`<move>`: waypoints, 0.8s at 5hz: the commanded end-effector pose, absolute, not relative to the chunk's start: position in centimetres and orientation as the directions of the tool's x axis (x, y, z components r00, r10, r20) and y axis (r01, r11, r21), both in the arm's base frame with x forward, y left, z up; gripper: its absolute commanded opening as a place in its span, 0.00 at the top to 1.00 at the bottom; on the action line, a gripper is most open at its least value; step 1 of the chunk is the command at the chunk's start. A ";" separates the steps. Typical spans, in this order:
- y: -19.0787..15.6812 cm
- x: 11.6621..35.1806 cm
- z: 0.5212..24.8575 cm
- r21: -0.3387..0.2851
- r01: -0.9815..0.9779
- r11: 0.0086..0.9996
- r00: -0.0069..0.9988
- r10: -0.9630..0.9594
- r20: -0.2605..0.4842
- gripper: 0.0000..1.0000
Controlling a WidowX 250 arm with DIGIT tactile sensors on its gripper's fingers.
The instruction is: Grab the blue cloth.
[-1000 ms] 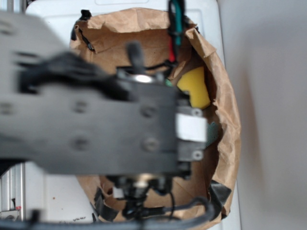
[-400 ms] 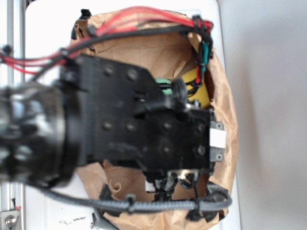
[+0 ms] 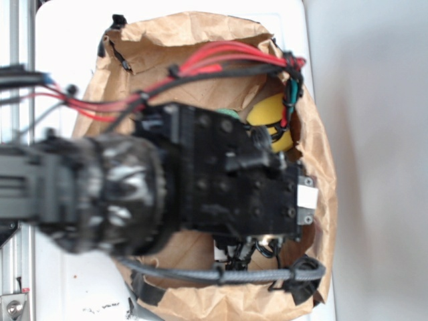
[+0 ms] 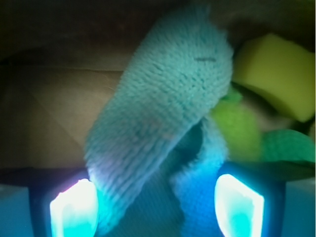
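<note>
Terry blue cloth [image 4: 163, 118]: centre of wrist frame, folded, hanging between the lit fingers [image 4: 74, 207]
Hand [image 4: 157, 207]: spread wide, closed on nothing
Yellow sponge [image 4: 276, 74]: upper right
Paper bag [image 3: 314, 140]: on white desk [image 3: 67, 40]

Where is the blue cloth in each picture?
Exterior: not visible; the robot arm covers most of the paper bag.
Wrist: the blue cloth fills the middle, running down between the open jaws.
Shared landmark: the yellow sponge, beside the cloth.
</note>
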State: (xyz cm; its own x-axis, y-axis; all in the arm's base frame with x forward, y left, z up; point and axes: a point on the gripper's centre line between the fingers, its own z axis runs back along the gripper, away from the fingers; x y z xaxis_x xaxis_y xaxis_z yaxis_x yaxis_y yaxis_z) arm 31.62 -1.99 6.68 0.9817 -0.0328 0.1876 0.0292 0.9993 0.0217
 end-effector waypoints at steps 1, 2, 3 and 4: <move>-3.1 32.6 5.0 0.058 0.038 0.998 0.980 -0.048 0.191 1.00; -2.8 32.3 5.5 0.058 0.024 0.998 0.979 -0.036 0.203 1.00; -2.6 31.9 6.5 0.050 0.012 0.999 0.976 -0.022 0.217 1.00; -2.3 31.5 8.2 0.034 -0.002 0.999 0.969 -0.006 0.246 1.00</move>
State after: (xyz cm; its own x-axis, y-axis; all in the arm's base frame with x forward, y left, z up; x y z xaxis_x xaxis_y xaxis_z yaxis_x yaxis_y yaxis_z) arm 30.82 -2.24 6.37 0.9840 -0.0077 0.1777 0.0013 0.9993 0.0361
